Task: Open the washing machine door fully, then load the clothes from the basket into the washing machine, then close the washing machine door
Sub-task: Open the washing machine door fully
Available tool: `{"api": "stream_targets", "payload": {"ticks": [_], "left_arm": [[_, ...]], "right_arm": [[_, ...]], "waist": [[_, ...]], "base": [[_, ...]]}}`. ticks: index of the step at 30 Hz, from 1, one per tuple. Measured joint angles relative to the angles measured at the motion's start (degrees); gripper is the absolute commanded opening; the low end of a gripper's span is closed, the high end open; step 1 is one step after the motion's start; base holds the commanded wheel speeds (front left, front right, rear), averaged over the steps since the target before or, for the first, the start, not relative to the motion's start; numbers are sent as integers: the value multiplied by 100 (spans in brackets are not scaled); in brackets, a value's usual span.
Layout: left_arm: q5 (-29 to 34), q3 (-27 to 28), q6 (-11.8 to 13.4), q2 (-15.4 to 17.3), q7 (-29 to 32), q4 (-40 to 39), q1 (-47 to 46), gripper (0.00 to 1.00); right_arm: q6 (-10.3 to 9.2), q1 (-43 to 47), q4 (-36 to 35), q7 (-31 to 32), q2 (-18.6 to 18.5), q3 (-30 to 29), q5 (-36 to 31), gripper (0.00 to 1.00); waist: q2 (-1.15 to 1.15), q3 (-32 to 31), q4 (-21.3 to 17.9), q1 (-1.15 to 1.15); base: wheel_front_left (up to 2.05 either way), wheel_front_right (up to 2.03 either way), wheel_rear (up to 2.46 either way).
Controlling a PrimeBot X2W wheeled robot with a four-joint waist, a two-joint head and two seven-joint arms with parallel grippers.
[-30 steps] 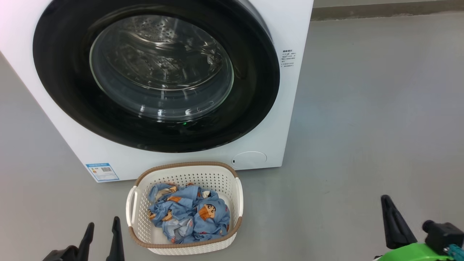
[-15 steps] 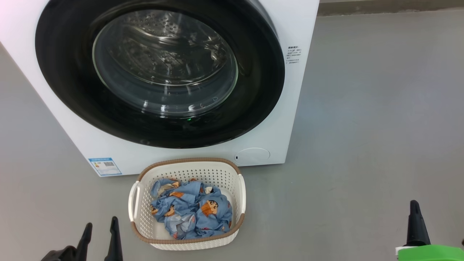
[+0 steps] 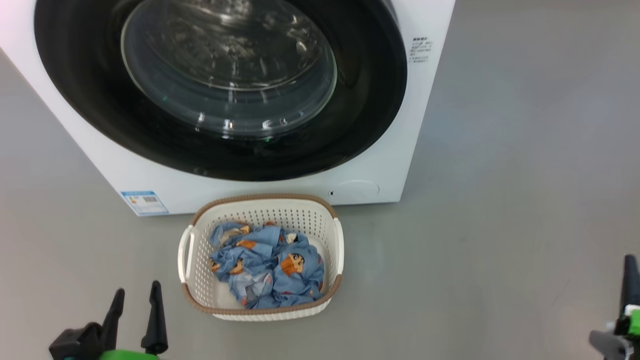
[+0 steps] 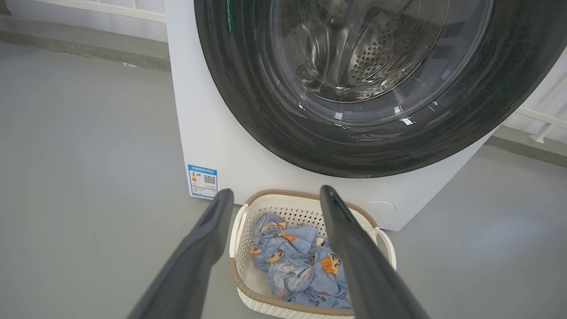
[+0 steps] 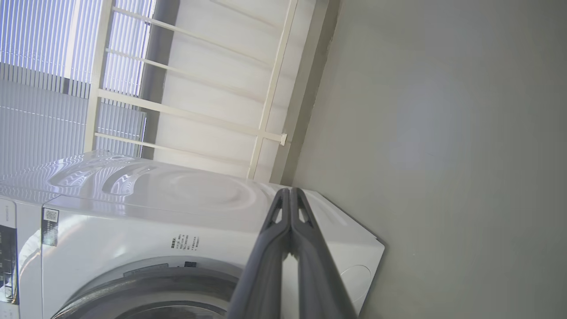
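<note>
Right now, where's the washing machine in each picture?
Head view: the washing machine fills the top left, behind the basket.
Left wrist view: washing machine across the top, beyond the open left hand.
Right wrist view: washing machine lower left, turned sideways, behind the shut right hand.
Shared landmark: the small round cover on its front corner.

Two dark, long-fingered grippers on bright green wrists.
The left gripper [image 3: 137,292] carries two slim, matte charcoal fingers [image 4: 195,257] that taper to blunt tips. They rise from a black angular block [image 3: 75,342] over a glossy green housing [image 3: 125,355]. The right gripper [image 5: 290,191] has the same grey fingers, each pierced by a small triangular slot near its tip, and a white-and-green wrist piece [image 3: 633,314].
</note>
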Motion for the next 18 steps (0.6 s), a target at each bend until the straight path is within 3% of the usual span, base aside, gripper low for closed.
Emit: {"api": "stream_targets", "payload": {"ticks": [10, 18], "left_arm": [[-54, -210, 0, 146, -1, -129, -306, 100], [-92, -316, 0, 368, -1, -210, -424, 100]], "right_arm": [[0, -753, 3, 743, -512, -487, 893, 0], [0, -1723, -124, 1694, -590, -743, 1221, 0]], "waist": [[0, 587, 106, 0], [0, 1073, 154, 0]], "base": [[0, 0, 0], [0, 0, 0]]}}
